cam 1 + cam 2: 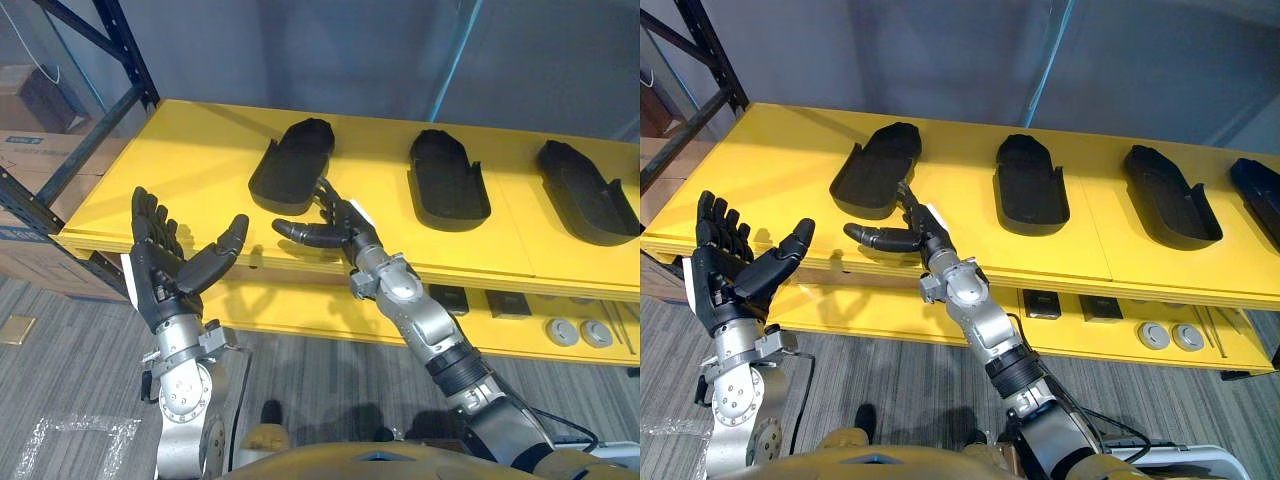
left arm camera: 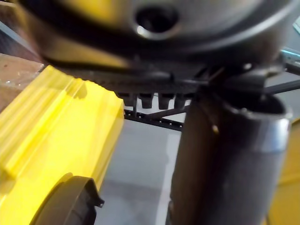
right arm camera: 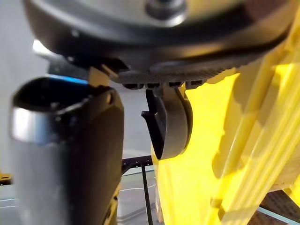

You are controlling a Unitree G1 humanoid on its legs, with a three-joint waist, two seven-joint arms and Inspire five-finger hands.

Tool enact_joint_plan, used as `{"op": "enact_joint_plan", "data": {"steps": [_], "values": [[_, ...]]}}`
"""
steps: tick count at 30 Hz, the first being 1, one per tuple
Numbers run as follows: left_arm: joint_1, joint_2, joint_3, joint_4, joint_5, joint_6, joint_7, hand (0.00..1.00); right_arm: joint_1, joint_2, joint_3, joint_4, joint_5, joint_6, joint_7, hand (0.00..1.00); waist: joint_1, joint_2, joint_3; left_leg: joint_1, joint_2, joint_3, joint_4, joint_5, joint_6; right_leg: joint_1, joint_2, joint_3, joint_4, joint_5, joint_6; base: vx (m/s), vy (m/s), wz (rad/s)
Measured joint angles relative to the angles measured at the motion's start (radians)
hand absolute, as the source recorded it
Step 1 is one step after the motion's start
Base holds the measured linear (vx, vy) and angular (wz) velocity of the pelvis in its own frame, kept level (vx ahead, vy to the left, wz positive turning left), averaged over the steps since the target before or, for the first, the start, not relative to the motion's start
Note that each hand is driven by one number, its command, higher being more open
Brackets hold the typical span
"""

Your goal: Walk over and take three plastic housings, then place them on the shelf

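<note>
Three black plastic housings lie in a row on the yellow shelf: the left housing, the middle housing and the right housing. A further black housing shows at the shelf's far right in the right eye view. My right hand is open just in front of the left housing's near end, fingers straight, thumb out to the left, holding nothing. My left hand is open, palm up, before the shelf's front edge at the left, apart from every housing.
A lower yellow shelf holds small dark parts and grey round discs. A dark blue rack upright stands at the left with cardboard boxes behind it. Grey carpet lies below.
</note>
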Motion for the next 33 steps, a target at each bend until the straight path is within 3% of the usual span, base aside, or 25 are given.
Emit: {"op": "enact_joint_plan", "data": {"steps": [9, 16, 19, 22, 24, 26, 29, 33], "values": [[0.000, 0.000, -0.010, 0.001, 0.000, 0.001, 0.000, 1.00, -0.003, -0.001, 0.000, -0.006, -0.022, 0.010, -0.012, 1.00, -0.001, 0.000, 0.000, 0.005, 0.000, 0.006, 0.000, -0.001, -0.001, -0.001, 0.000, 0.010, 0.001, 0.000, 0.000, 0.00, 0.000, -0.02], [0.000, 0.016, -0.038, 0.006, 0.005, 0.015, 0.009, 1.00, -0.007, -0.009, -0.020, -0.094, -0.140, -0.004, -0.098, 1.00, -0.003, 0.000, 0.000, -0.001, 0.000, 0.013, 0.000, -0.001, -0.001, -0.012, 0.000, 0.017, 0.003, 0.000, 0.000, 0.00, -0.003, -0.02], [-0.009, 0.020, -0.029, 0.006, 0.038, 0.021, 0.027, 1.00, 0.013, -0.026, -0.054, -0.251, -0.141, -0.070, -0.113, 1.00, -0.012, 0.000, 0.000, 0.001, 0.001, 0.024, 0.001, -0.001, -0.001, -0.015, 0.000, 0.025, 0.002, 0.001, 0.001, 0.01, -0.012, -0.07], [-0.061, 0.045, 0.025, 0.007, 0.047, 0.040, 0.035, 1.00, 0.105, -0.045, -0.116, -0.460, -0.141, -0.189, -0.109, 1.00, -0.023, 0.001, 0.000, 0.008, 0.001, 0.036, 0.001, -0.004, -0.002, -0.017, 0.000, 0.036, 0.003, 0.001, 0.001, 0.01, -0.010, -0.13], [-0.101, 0.068, 0.086, 0.012, 0.046, 0.058, 0.046, 1.00, 0.205, -0.073, -0.211, -0.569, -0.131, -0.287, -0.071, 1.00, -0.036, 0.002, -0.001, 0.027, 0.001, 0.064, 0.001, -0.014, 0.000, -0.019, -0.002, 0.066, 0.007, 0.001, 0.001, 0.00, 0.002, -0.36], [-0.131, 0.089, 0.134, 0.045, 0.046, 0.062, 0.056, 1.00, 0.269, -0.101, -0.305, -0.599, -0.108, -0.340, -0.020, 1.00, -0.054, 0.007, -0.006, 0.034, 0.001, 0.086, 0.000, -0.019, 0.001, -0.027, -0.002, 0.088, 0.010, 0.001, 0.002, -0.03, 0.005, -0.32], [-0.174, 0.111, 0.223, 0.135, -0.008, 0.089, 0.051, 1.00, 0.357, -0.130, -0.417, -0.607, -0.036, -0.366, 0.070, 1.00, -0.094, 0.025, -0.013, 0.033, 0.001, 0.120, 0.000, -0.020, 0.001, -0.053, -0.001, 0.124, 0.011, 0.004, 0.006, -0.04, 0.001, -0.35], [-0.196, 0.121, 0.275, 0.283, -0.090, 0.122, 0.039, 1.00, 0.474, -0.135, -0.453, -0.605, 0.062, -0.364, 0.154, 1.00, -0.128, 0.055, -0.027, 0.037, 0.008, 0.158, 0.000, -0.027, -0.003, -0.076, 0.007, 0.161, 0.010, 0.012, 0.007, -0.01, -0.007, -0.30]]}}
